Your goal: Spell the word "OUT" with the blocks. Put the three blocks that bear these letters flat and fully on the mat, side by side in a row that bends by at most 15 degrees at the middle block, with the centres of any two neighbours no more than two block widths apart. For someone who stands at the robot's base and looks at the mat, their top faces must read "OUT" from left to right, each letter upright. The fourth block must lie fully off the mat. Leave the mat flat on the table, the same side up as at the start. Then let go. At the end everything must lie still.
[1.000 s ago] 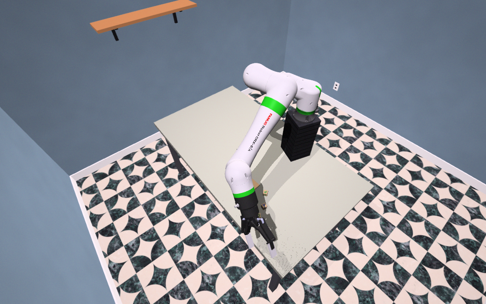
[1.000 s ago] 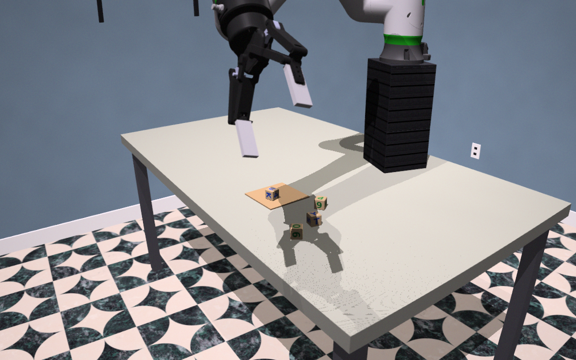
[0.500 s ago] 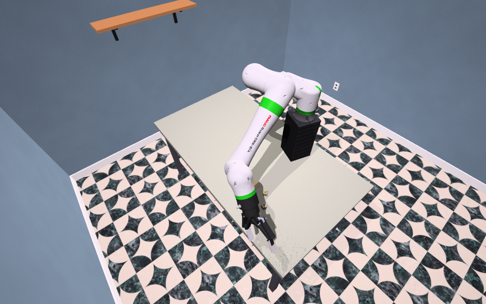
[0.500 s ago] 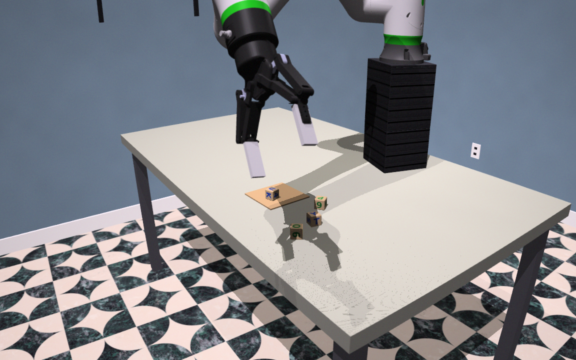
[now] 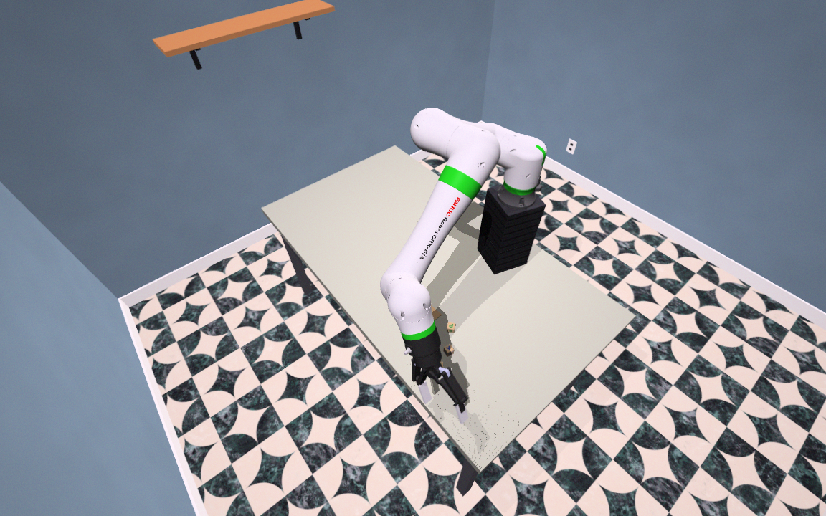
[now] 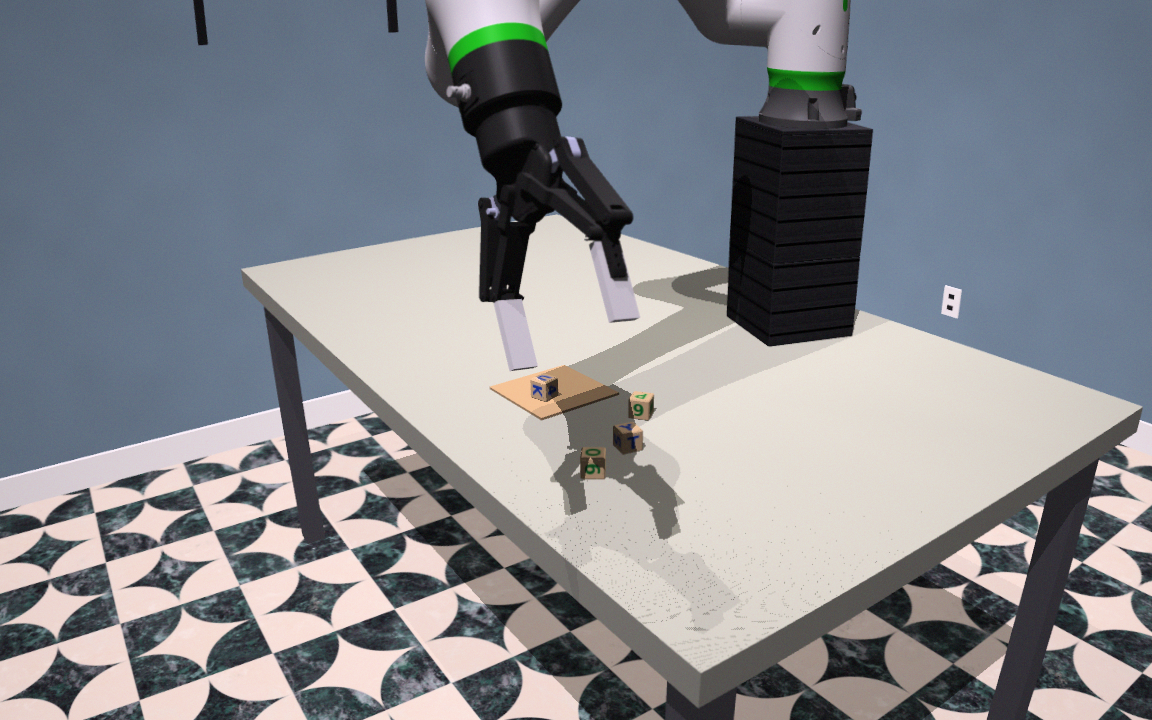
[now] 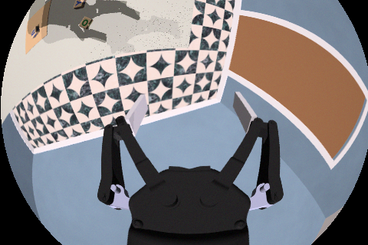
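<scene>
A thin tan mat (image 6: 559,392) lies near the table's front-left edge. One wooden block with blue letters (image 6: 543,386) sits on it. Three more blocks lie on the table right of the mat: one with green marks (image 6: 641,406), one with a blue T on its side (image 6: 627,437), and one with a green O on top (image 6: 593,462). My gripper (image 6: 571,333) is open and empty. It hangs tilted, well above the mat and blocks. In the wrist view the fingers point past the table edge, with the mat (image 7: 37,27) and blocks (image 7: 80,3) far off at the upper left.
The black pedestal (image 6: 797,228) under the arm's base stands at the back right of the table. The table's front edge (image 6: 508,528) runs close to the blocks. An orange wall shelf (image 5: 242,26) hangs high on the far wall.
</scene>
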`<state>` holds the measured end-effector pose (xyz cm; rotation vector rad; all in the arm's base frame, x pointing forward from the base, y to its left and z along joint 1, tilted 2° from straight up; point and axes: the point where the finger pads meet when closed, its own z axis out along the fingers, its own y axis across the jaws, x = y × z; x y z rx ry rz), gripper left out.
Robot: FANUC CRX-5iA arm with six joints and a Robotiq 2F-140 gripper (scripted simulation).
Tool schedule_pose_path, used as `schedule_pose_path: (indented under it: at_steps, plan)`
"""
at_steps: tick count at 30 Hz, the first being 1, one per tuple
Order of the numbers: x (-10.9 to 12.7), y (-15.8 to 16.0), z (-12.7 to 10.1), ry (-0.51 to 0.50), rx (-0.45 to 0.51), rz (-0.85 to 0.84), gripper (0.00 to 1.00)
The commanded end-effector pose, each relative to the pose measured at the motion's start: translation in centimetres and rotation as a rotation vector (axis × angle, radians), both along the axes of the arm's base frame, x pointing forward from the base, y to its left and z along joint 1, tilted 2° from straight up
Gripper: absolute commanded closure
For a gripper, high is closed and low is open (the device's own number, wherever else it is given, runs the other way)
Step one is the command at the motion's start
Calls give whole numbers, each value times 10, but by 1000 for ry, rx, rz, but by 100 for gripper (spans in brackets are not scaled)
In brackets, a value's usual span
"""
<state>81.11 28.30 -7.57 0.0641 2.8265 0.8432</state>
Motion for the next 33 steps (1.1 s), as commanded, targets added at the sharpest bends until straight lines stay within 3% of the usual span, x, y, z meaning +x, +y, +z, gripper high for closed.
schedule_pose_path:
  at_steps: [1,11,13,22,23,30,32,33]
  plan:
    - [-35,-26,-45,77,-89,15,0]
    - [-35,-26,-45,77,-90,15,0]
    - [-70,-52,-83,154,-170,24,0]
    - [-70,-52,-83,154,-170,24,0]
    - [-87,-65,-99,191,-206,26,0]
    - [-87,-65,-99,191,-206,26,0]
    - [-118,-87,-125,260,-269,26,0]
    - [-118,-87,-125,260,-269,26,0]
